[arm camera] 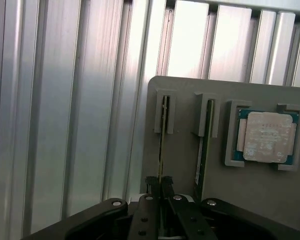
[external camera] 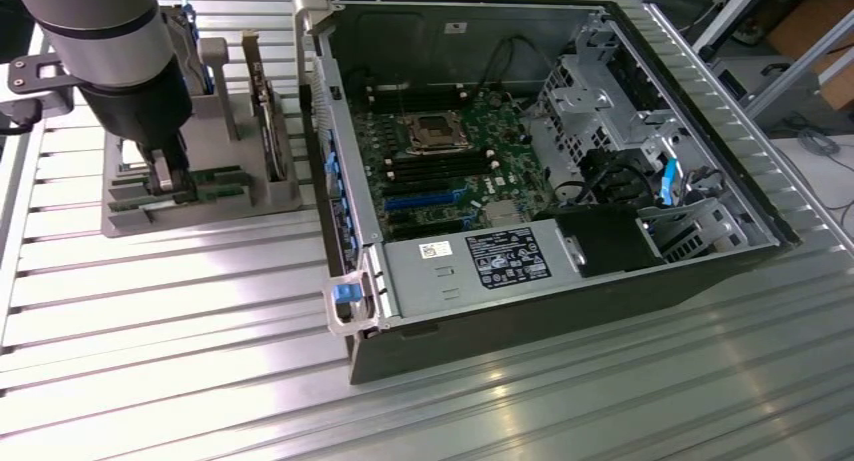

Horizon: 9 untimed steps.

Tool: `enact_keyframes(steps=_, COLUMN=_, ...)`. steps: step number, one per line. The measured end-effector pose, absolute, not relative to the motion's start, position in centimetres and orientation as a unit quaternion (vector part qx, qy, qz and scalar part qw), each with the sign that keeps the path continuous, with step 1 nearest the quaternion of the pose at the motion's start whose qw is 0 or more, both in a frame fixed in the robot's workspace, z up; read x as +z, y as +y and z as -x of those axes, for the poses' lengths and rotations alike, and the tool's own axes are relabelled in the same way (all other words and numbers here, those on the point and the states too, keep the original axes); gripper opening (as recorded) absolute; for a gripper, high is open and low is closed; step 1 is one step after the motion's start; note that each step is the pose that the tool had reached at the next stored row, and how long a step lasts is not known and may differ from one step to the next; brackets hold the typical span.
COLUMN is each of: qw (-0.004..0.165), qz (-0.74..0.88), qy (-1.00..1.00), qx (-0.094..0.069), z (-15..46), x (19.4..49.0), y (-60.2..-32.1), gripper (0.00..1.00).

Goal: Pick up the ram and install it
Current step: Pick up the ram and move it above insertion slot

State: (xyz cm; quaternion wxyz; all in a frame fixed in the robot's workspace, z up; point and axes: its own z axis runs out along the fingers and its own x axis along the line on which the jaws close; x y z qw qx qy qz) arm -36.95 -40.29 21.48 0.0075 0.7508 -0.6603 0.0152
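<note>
The fingers (arm camera: 151, 185) pinch the ram (arm camera: 163, 130), which stands edge-on in the outermost slot of the grey holder (arm camera: 185, 160); its near end is hidden behind them. A second stick (arm camera: 204, 145) stands just beside it. The counter (arm camera: 50, 110) is ribbed metal, and an open computer case (external camera: 534, 311) sits nearby.

Two ram sticks (arm camera: 163, 131) (arm camera: 205, 145); one silver chip (arm camera: 267, 136); one gray holder (arm camera: 190, 86); one open computer (external camera: 447, 146); one robot arm (external camera: 114, 41).
</note>
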Motion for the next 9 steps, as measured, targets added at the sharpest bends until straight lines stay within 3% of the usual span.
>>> enact_keyframes(steps=9, qw=0.007, qz=-0.751, qy=-0.660, qx=0.015, z=36.95, x=22.43, y=-40.30, gripper=0.13)
